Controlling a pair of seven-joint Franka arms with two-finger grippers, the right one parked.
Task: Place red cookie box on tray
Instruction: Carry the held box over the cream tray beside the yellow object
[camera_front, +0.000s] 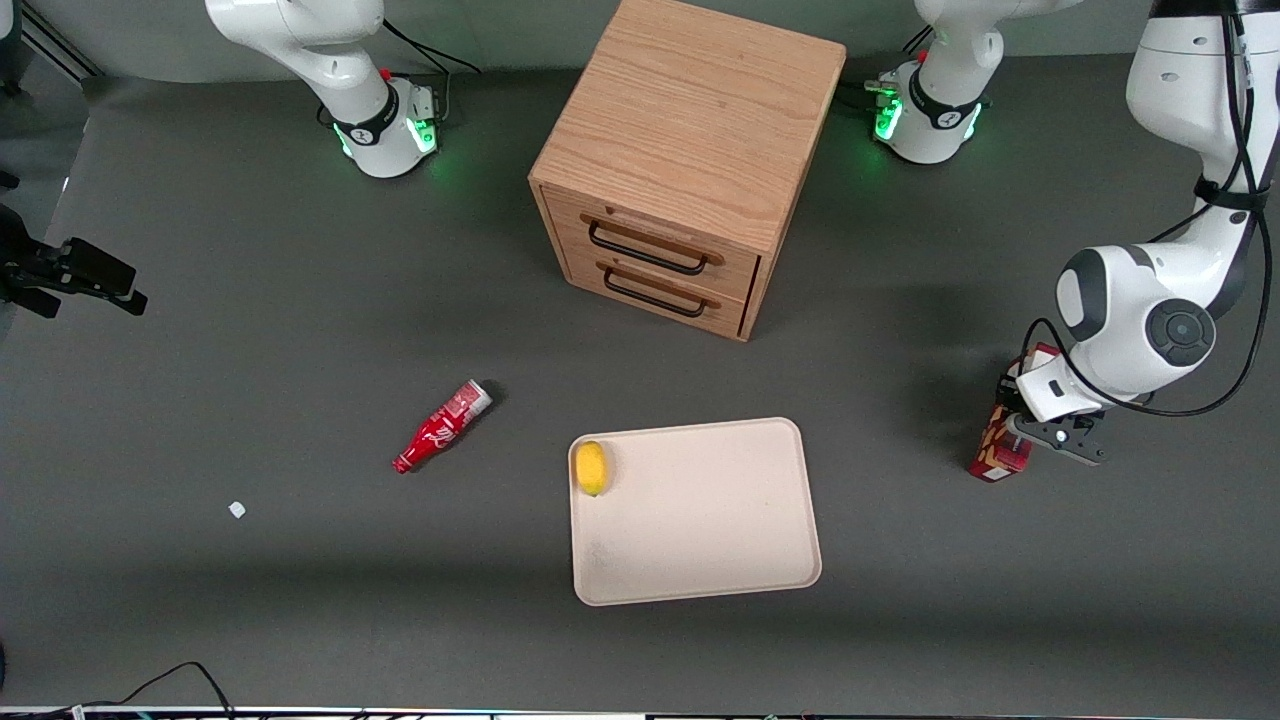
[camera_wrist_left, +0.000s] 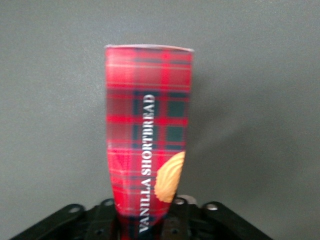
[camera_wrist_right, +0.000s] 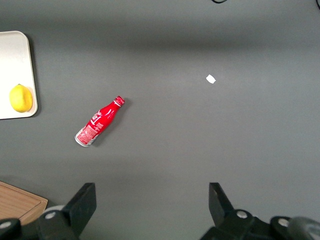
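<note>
Pincer (camera_front: 1040, 432): at the working arm's end of the table, closed around the middle of the red cookie box (camera_front: 1003, 445); in the left wrist view the box (camera_wrist_left: 148, 150) runs straight out from between the black fingers (camera_wrist_left: 102, 216).
Red cookie box: tartan carton lettered "VANILLA SHORTBREAD" with a biscuit picture; its long axis runs out on both sides of the pincer, one end toward the table (camera_front: 300, 330). In the front view it stands steeply, slightly tilted, its lower end at or just above the table; contact cannot be told. It is well apart from the tray.
Tray (camera_front: 720, 560): cream, flat on the table, nearer the front camera than the cabinet.
Lemon (camera_front: 592, 467): on the tray, beside its rim at the corner toward the parked arm's end.
Wooden cabinet (camera_front: 690, 130): two drawers with dark handles, both shut.
Red soda bottle (camera_front: 442, 425): lying on its side toward the parked arm's end.
White scrap (camera_front: 237, 509): on the table, near the bottle.
</note>
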